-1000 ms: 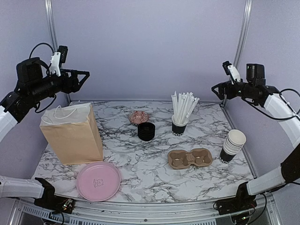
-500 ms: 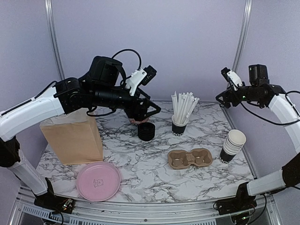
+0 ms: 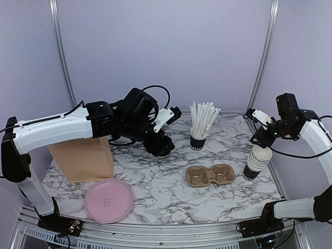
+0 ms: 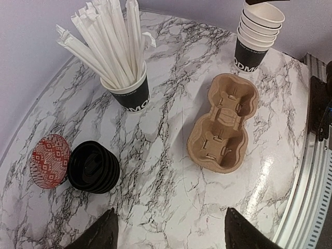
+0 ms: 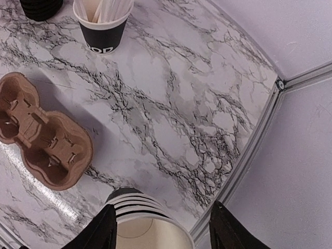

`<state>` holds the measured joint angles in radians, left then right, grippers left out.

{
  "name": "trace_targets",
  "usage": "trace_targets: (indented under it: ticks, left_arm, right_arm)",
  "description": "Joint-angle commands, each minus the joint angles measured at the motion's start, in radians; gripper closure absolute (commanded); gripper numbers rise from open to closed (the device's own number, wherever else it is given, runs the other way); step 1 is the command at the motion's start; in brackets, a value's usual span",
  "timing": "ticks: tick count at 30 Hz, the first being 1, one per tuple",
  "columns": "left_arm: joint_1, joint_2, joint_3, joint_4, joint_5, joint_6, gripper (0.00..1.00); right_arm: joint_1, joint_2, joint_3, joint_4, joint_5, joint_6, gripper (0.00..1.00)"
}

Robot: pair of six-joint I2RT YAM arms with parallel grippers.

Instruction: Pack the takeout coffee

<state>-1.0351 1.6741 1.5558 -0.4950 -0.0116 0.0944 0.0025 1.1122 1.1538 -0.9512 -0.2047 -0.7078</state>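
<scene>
Hovering with jaws parted and empty, the right tool [image 5: 163, 231] is straddling the top of the nested stack of black cups [image 5: 136, 204] near the surface's [image 5: 171, 93] right edge, while the left tool [image 4: 168, 236], likewise open and holding nothing, is hanging near the stack of black lids [image 4: 94, 167]. Closing too low is risking lifting several cups together; closing off-centre is risking crushing the thin rim or tipping the stack toward the pulp carrier [image 5: 44, 137].
</scene>
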Motion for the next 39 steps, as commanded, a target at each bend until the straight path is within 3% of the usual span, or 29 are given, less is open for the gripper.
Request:
trace_targets:
  ticks: [1,13,27,39]
  left_arm:
    - [-0.003,0.011,0.015,-0.004,-0.010,0.012,0.29]
    - [-0.003,0.064,0.037,0.023,-0.002,0.006,0.29]
    - [-0.003,0.060,0.008,0.046,-0.012,-0.014,0.29]
    - [-0.003,0.069,-0.016,0.059,-0.013,-0.018,0.29]
  right_arm:
    - [-0.029,-0.017,0.008,-0.091,0.006,-0.060,0.42]
    - [-0.029,-0.080,0.028,-0.313,-0.002,-0.184,0.43]
    - [-0.029,-0.014,-0.002,-0.304,-0.015,-0.161,0.70]
    - [-0.028,0.001,-0.031,-0.344,-0.021,-0.168,0.69]
